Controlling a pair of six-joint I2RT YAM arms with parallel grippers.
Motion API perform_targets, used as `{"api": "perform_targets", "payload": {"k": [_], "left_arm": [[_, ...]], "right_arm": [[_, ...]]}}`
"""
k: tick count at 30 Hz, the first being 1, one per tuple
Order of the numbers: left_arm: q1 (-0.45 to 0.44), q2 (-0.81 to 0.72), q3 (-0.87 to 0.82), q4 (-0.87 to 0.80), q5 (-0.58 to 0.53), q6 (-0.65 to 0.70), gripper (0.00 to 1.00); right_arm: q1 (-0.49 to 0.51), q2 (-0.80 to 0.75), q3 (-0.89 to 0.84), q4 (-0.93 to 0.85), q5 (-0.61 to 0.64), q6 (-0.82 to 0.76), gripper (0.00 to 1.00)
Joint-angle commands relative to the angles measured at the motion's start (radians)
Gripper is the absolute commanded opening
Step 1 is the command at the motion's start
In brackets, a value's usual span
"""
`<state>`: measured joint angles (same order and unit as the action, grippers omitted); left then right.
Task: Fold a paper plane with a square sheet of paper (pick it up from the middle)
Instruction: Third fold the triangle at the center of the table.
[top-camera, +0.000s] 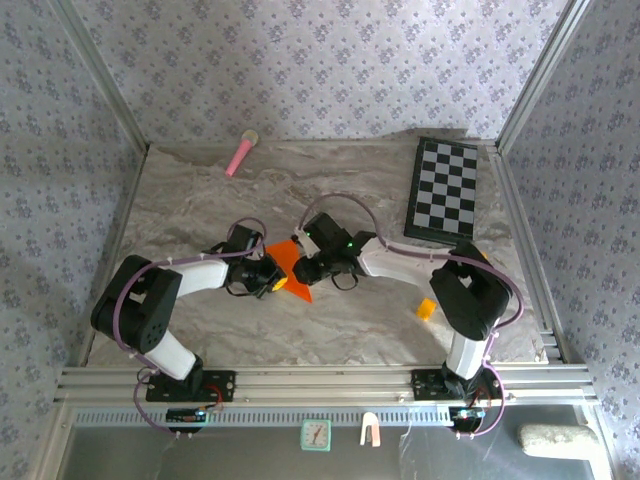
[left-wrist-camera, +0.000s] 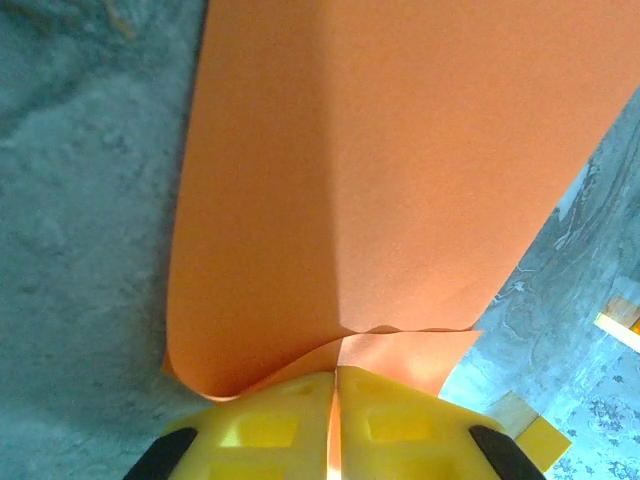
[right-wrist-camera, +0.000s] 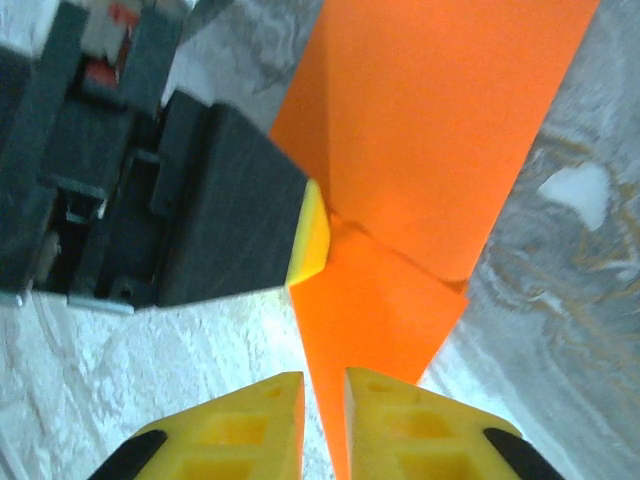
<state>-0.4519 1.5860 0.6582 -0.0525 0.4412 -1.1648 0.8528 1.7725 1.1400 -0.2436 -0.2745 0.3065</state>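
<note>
Yellow fingers (left-wrist-camera: 280, 420) of the left gripper (left-wrist-camera: 335, 378) are clenched on the partly folded orange paper sheet (left-wrist-camera: 380, 180) at the middle of the marbled table (top-camera: 200, 200). The right gripper (right-wrist-camera: 325, 390) is over the paper's pointed flap, its jaws narrowly apart; whether it actually pinches the paper, I cannot tell.

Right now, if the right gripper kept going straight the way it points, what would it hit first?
The orange paper: its pointed flap shows between the right gripper's slightly parted jaws. Just beyond, probably the left gripper's yellow fingertip, though depth is hard to judge.
</note>
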Motion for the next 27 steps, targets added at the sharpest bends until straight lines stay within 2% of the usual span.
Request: {"api": "perform_targets", "payload": {"k": [1, 9, 27], "left_arm": [[-0.004, 0.037, -0.003, -0.074, -0.044, -0.008, 0.12], [-0.002, 0.04, -0.005, -0.081, -0.052, -0.015, 0.11], [-0.002, 0.052, 0.003, -0.096, -0.048, -0.013, 0.11]], "right_arm": [[0.013, 0.004, -0.022, -0.015, -0.084, -0.012, 0.12], [0.04, 0.071, 0.015, -0.031, -0.103, -0.039, 0.04], [0.053, 0.162, 0.107, -0.1, -0.067, -0.046, 0.04]]}}
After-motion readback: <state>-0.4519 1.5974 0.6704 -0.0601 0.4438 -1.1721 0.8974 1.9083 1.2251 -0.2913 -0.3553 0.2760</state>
